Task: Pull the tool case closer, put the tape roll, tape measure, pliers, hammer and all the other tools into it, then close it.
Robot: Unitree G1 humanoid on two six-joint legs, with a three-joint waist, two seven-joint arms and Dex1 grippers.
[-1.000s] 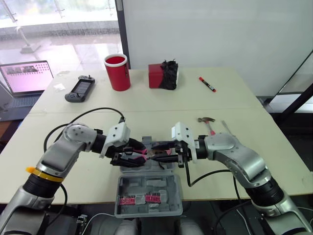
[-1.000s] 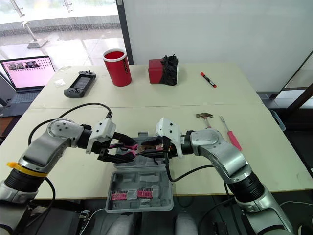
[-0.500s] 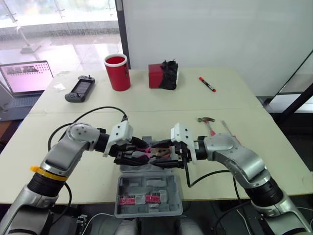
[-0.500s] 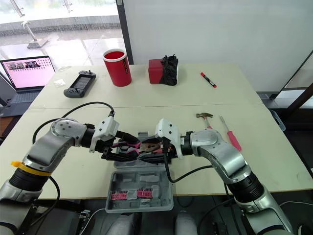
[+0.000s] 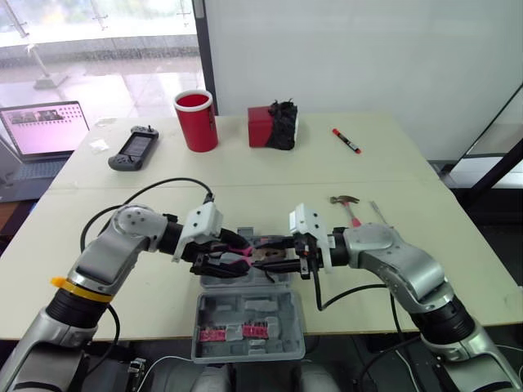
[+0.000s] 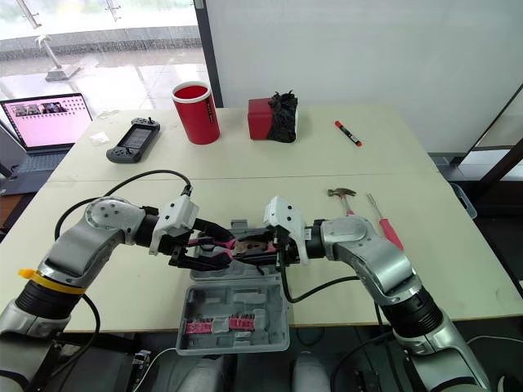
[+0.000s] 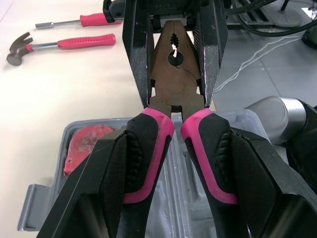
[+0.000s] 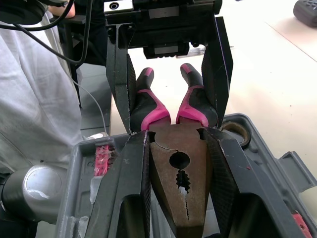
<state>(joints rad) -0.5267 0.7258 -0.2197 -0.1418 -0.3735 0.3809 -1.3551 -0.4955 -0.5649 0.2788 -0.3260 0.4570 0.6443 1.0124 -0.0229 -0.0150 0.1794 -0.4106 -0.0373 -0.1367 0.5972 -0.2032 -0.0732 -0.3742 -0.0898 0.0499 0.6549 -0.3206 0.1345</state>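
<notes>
Holding pliers in both grippers above the open tool case

Pliers (image 5: 252, 255) are level and up off the table, directly over the tool case (image 5: 288, 314); the head points to the robot's right and the pink handles to its left. Left gripper (image 5: 225, 260) has both fingers pinching the outsides of the two pink handles; in the left wrist view each black pad sits flat on a grip. Right gripper (image 5: 271, 255) comes in from the opposite side, its fingers clamped on the flanks of the bare metal head. The fingertips of the two grippers nearly meet at the pivot. The pliers' own jaws are almost closed, with a sliver of light between the teeth.

Case is at the near table edge, lid folded out towards the robot, with pink items in the lid; a red item (image 7: 81, 145) lies in one compartment of the base.

Hammer (image 5: 345, 202) and pink-handled screwdriver (image 6: 389, 231) lie side by side on the table, to the right of the case, behind the right arm; neither is touched.

Far side of the table: red cup (image 5: 196, 121), red box (image 5: 263, 126), marker (image 5: 346, 140), handheld controller (image 5: 134, 149); laptop (image 5: 45, 129) is off to the left.
</notes>
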